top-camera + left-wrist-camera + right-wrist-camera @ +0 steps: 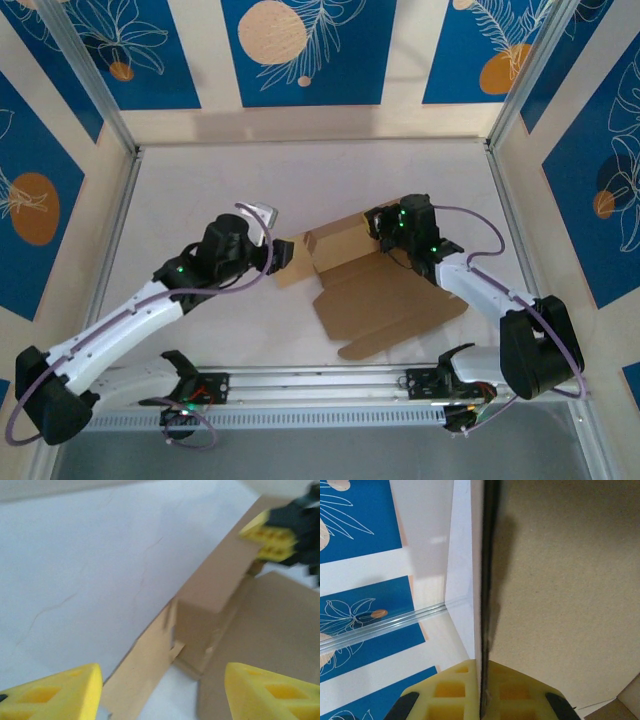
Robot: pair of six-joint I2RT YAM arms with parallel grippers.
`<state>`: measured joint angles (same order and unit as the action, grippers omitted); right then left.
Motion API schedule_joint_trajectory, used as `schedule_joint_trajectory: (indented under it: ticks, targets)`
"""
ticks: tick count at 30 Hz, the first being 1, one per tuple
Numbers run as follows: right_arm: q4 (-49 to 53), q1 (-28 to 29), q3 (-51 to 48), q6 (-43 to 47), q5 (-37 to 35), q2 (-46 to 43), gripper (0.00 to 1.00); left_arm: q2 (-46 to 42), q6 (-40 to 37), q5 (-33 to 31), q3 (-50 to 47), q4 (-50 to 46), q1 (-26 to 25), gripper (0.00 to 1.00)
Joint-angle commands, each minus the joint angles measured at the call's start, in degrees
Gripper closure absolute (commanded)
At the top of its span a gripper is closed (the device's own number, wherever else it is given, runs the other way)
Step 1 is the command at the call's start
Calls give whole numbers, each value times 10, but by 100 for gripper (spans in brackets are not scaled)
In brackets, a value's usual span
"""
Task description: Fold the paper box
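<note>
Top external view: the paper box (375, 290), a plain brown die-cut cardboard sheet with flaps and slots, is found at the middle of the white table top (200, 190), between the two arms. One long panel at the far side is seen raised upright, and a small side flap at its left end is partly turned in. The larger remainder, with its rounded tabs, is laid flat toward the near edge.

The right gripper (388, 225) is observed partway along the raised panel. In the right wrist view its yellow foam pads (450, 695) are pressed together on the thin cardboard edge, so the panel is pinched and held up. The left gripper (160, 692) is noted just beside the left end of the panel, its yellow fingers spread wide with nothing between them. No contact with the cardboard can be confirmed.

Progress is judged early, with one wall stood up. The other walls, the corner flaps and the lid are not yet folded or tucked.
</note>
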<state>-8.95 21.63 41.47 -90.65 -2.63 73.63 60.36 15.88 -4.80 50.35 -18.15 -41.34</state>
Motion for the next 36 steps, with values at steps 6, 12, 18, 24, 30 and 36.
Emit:
schedule_joint_trajectory:
  ticks: [6,12,18,24,30,36]
  targets:
    - [18,-18,5,24,44,-11,98,71,-36,-12,-4,-50,10,35]
    - [-15,-24,3,30,80,3,97,147,-58,24,47,-60,14,40]
    - [-38,-22,-5,25,93,12,97,227,-72,97,116,-92,15,53]
    - [-32,2,-25,10,27,-14,97,246,31,73,140,-90,15,85]
    - [-49,43,-45,-16,-52,-34,97,210,199,95,45,75,11,85]
    - [-69,49,-89,6,-67,-47,98,160,311,78,-55,244,-3,70]
